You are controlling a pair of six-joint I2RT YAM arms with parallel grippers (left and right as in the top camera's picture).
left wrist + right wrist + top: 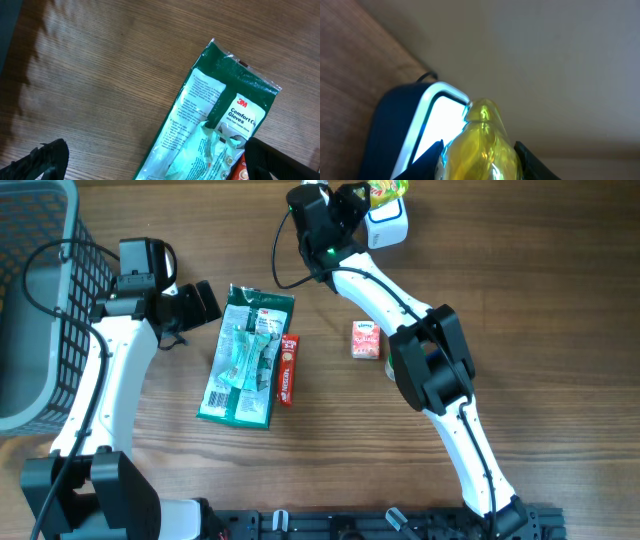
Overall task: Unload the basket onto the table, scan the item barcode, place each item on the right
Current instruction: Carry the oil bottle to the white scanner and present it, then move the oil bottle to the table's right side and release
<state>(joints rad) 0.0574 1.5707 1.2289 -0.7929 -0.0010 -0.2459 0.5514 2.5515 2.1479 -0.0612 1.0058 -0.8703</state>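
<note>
Looking down from overhead, you'll find your right gripper [358,198] at the far edge of the table [540,290], its fingers clamped on the yellow item [388,190], which it holds just beside the white scanner [388,226]. In the right wrist camera the yellow item [482,145], glossy and translucent, fills the gap between the two dark fingers [429,161]. Its top end overlaps the lit white window of the scanner [427,120] (whether the two actually touch, you can't tell from this angle). Your left gripper [205,302] is spread wide with nothing between its fingers, well above the wood just beside the top left corner of the green gloves packet [245,358]. The left wrist camera shows that packet [220,120] lying flat, printed "3M Comfort Gloves", with one fingertip [47,160] in the lower left corner of the view and the other in the lower right. A red stick pack [288,368] lies along the packet's right edge, and a small red carton [366,340] lies apart from both, nearer your right arm. A grey mesh basket [30,300] stands at the table's left edge.
</note>
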